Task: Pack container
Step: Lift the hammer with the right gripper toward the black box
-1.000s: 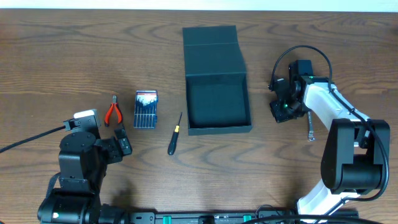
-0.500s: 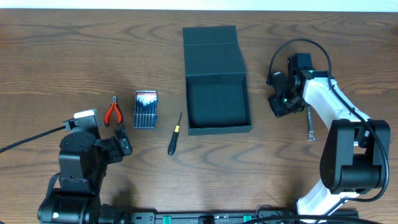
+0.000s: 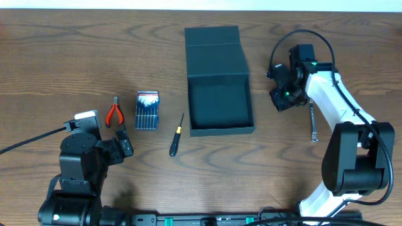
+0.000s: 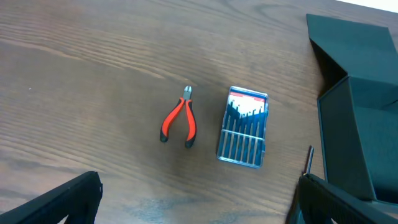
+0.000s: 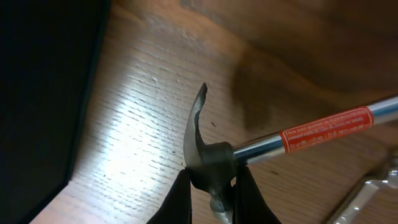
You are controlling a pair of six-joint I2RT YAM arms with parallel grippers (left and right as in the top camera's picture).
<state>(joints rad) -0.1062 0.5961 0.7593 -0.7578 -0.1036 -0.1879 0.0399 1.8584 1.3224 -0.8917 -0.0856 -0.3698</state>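
Note:
The dark teal container [image 3: 220, 129] stands open at the table's middle, its lid flap lying back. It also shows in the left wrist view [image 4: 367, 118], and its wall is at the left of the right wrist view [image 5: 43, 93]. My right gripper [image 5: 210, 196] is shut on the head of a small hammer [image 5: 208, 155] with a chrome handle and a red label. It holds the hammer just above the table, right of the container [image 3: 286, 99]. My left gripper [image 4: 199, 211] is open and empty near the front left [image 3: 125, 147].
Red-handled pliers [image 3: 114, 112], a blue-and-white bit case [image 3: 147, 110] and a thin screwdriver [image 3: 176, 135] lie left of the container. A metal wrench [image 3: 312, 122] lies on the table right of my right gripper, and also shows in the right wrist view [image 5: 373, 186].
My right gripper has moved a little toward the back of the table with the hammer. The left arm has not moved.

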